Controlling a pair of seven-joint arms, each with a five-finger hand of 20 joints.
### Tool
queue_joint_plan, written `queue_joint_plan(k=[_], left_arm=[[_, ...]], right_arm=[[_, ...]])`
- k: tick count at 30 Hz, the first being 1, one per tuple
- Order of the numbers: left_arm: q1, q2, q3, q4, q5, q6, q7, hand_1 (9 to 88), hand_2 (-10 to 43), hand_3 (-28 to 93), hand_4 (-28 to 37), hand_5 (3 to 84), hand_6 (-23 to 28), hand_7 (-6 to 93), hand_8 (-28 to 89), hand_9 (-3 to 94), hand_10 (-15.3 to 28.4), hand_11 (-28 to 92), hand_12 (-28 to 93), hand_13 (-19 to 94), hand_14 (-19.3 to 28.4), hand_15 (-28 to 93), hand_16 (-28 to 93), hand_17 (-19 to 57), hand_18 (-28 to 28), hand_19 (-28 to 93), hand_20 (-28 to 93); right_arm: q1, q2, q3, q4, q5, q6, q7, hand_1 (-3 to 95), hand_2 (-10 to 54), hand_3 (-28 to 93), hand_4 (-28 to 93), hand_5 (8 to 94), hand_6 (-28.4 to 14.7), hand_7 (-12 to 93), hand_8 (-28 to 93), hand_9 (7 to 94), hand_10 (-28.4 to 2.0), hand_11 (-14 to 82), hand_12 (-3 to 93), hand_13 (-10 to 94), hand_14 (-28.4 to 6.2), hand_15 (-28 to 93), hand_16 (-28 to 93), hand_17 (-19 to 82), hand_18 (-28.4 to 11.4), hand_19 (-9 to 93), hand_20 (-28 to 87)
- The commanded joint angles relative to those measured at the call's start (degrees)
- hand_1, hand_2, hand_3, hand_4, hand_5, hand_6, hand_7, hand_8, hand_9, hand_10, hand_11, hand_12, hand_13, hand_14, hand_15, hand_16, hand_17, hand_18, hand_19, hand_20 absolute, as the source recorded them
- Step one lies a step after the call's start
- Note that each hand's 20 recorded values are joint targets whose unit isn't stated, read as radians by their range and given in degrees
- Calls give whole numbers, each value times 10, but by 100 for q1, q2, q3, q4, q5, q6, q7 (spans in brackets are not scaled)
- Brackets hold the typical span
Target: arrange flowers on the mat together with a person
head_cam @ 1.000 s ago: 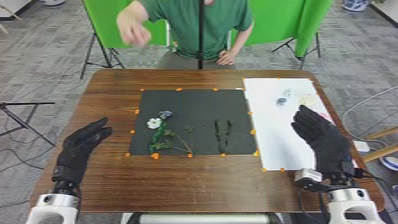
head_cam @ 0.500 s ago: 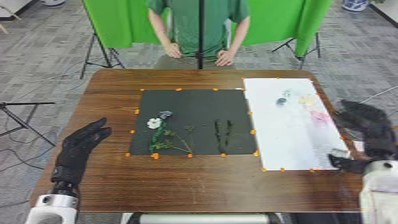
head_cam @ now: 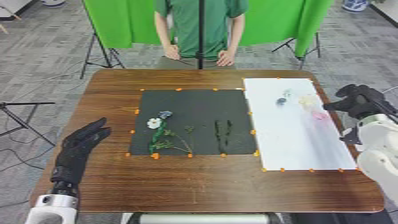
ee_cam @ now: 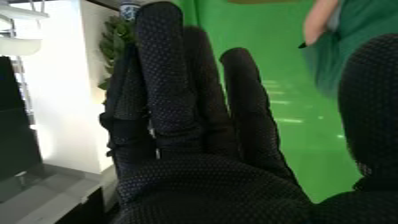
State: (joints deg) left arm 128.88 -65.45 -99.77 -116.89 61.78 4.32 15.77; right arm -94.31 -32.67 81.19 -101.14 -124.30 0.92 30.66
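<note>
White flower (head_cam: 155, 123) and blue flower (head_cam: 165, 114) lie on the mat's (head_cam: 191, 102) L side, petals away from me, green stems twdrs me; dark sprigs (head_cam: 218, 133) to their R. Pink flower (head_cam: 320, 115) is on the white sheet (head_cam: 275, 137), R of mat. Just now my R hand (head_cam: 362, 102) went fwd along the sheet's R side, fingers straight, thumb wide, nothing held: prob. my turn to pick. L hand (head_cam: 82, 139) open above the surface (head_cam: 195, 185). Person's hands (head_cam: 226, 58) low, beyond far edge.

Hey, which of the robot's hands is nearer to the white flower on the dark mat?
The left hand. It's off the mat's left side, near the white flower; the right hand is far across, at the white sheet's right edge.
</note>
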Motion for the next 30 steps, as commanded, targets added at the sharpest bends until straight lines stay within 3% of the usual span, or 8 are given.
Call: queue_joint_plan(k=[1, 12, 16, 20, 22, 25, 27, 30], left_arm=[[117, -25, -32, -35, -14, 60, -41, 340, -95, 650, -194, 467, 37, 101, -58, 467, 127, 171, 145, 368, 158, 107, 36, 60, 110, 15, 173], [99, -8, -36, -37, -22, 40, -62, 340, -95, 650, -196, 466, 35, 102, -59, 467, 127, 170, 145, 367, 158, 107, 37, 60, 111, 15, 173], [96, -11, -27, -44, -64, 38, -70, 338, -95, 651, -195, 467, 36, 101, -59, 466, 128, 169, 145, 368, 158, 107, 37, 59, 111, 15, 173], [76, -9, -18, -43, -89, 47, -54, 337, -95, 652, -196, 467, 36, 101, -59, 466, 128, 169, 145, 368, 158, 107, 37, 59, 111, 15, 173], [69, -16, -15, -40, -90, 45, -60, 336, -95, 653, -196, 467, 37, 100, -59, 466, 128, 169, 145, 368, 159, 107, 37, 59, 111, 15, 173], [83, -30, -5, -43, -83, 50, -58, 334, -95, 654, -196, 467, 37, 100, -59, 466, 129, 170, 145, 368, 159, 107, 37, 59, 111, 15, 173], [86, -38, -4, -45, -93, 66, -60, 334, -95, 654, -197, 467, 37, 100, -59, 466, 129, 169, 145, 368, 159, 107, 37, 59, 111, 15, 173], [119, -38, -24, -61, -101, 87, -52, 333, -95, 656, -197, 466, 38, 99, -58, 466, 129, 169, 145, 368, 159, 107, 37, 59, 111, 15, 173]], right_arm=[[526, 110, -447, 232, 134, -439, -102, 278, -95, 671, -243, 517, -22, 139, -86, 676, -166, 192, 213, 723, -115, 456, 246, 348, -223, 732, 451], [824, 19, -1047, 612, 317, -778, 0, 281, -95, 659, -247, 540, -25, 137, -84, 717, -162, 189, 209, 775, -93, 439, 257, 386, -220, 765, 444], [904, -20, -1263, 761, 289, -664, 123, 316, -95, 670, -239, 548, -22, 141, -84, 723, -158, 189, 208, 777, -89, 440, 263, 389, -219, 772, 442], [968, -33, -1505, 891, 452, -40, 117, 379, -95, 678, -245, 561, -10, 164, -93, 739, -140, 198, 208, 795, -77, 451, 269, 401, -210, 793, 437], [1023, -55, -1665, 972, 425, 351, 139, 437, -95, 687, -265, 584, 9, 190, -103, 762, -116, 215, 207, 810, -63, 465, 275, 414, -204, 815, 435], [1079, -54, -1872, 1059, 296, 846, 176, 523, -95, 628, -278, 634, 28, 212, -107, 821, -95, 146, 304, 838, -50, 484, 284, 438, -196, 846, 431], [1100, -44, -1929, 1072, 298, 1097, 198, 605, -95, 556, -263, 717, 32, 251, 22, 894, -75, 84, 375, 869, -37, 501, 293, 464, -191, 873, 429], [1001, 12, -1741, 920, 189, 1244, 234, 626, -95, 556, -259, 773, 34, 266, 66, 926, -69, 79, 393, 889, -30, 505, 305, 481, -191, 892, 421]])
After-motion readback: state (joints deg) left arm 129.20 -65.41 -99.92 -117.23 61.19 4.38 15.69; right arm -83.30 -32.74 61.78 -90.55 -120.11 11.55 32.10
